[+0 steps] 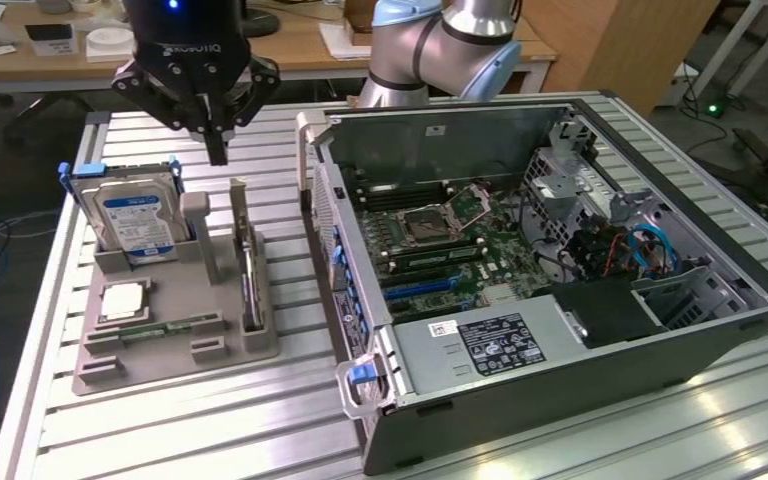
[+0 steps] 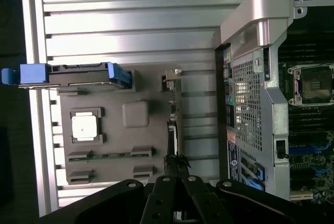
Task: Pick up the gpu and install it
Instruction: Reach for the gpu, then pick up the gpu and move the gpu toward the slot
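Note:
The gpu (image 1: pixel 243 255) stands on its long edge in a slot of the grey holder (image 1: pixel 224 345), its silver bracket end toward the back. In the wrist view the gpu (image 2: pixel 173 122) shows edge-on as a thin strip. My gripper (image 1: pixel 217 150) hangs high above the gpu, its black fingers pressed together and pointing down, shut with nothing in them. From the wrist camera the fingertips (image 2: pixel 176 162) meet in line with one end of the card. The open computer case (image 1: pixel 357 250) lies to the exterior view's right of the holder, with blue slots on its motherboard (image 1: pixel 418 285).
The holder also carries a hard drive (image 1: pixel 137 220) with a blue label, a square processor (image 1: pixel 124 298) and a narrow green memory stick (image 1: pixel 164 328). The case's tall side wall stands close beside the holder. Slatted aluminium table (image 1: pixel 224 430) runs toward the front.

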Available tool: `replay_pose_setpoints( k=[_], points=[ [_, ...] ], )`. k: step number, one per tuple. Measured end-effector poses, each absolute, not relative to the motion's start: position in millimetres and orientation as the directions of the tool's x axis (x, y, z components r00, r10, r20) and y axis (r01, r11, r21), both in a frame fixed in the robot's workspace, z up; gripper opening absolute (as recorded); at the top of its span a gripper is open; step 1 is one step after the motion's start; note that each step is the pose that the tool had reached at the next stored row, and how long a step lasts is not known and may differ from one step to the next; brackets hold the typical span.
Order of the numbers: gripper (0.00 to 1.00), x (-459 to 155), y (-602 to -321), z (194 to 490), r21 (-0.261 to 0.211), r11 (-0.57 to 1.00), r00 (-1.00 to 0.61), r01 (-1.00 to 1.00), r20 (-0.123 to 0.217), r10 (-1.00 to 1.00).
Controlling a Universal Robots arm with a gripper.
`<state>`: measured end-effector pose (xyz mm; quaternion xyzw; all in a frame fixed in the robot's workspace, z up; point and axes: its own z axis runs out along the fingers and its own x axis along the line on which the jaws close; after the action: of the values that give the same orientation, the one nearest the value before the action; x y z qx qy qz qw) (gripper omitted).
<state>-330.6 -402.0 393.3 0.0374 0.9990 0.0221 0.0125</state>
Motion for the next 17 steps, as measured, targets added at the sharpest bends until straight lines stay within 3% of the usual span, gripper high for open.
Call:
replay_pose_setpoints(
  k=[14,16,17],
  points=[
    [0.11,-331.0,-402.0,393.3,0.045,0.996,-0.997,0.074,-0.023,0.075],
    [0.11,-331.0,-402.0,393.3,0.045,0.996,-0.997,0.074,-0.023,0.075],
    [0.17,-331.0,-402.0,393.3,0.045,0.996,-0.997,0.074,-0.023,0.075]
  ],
)
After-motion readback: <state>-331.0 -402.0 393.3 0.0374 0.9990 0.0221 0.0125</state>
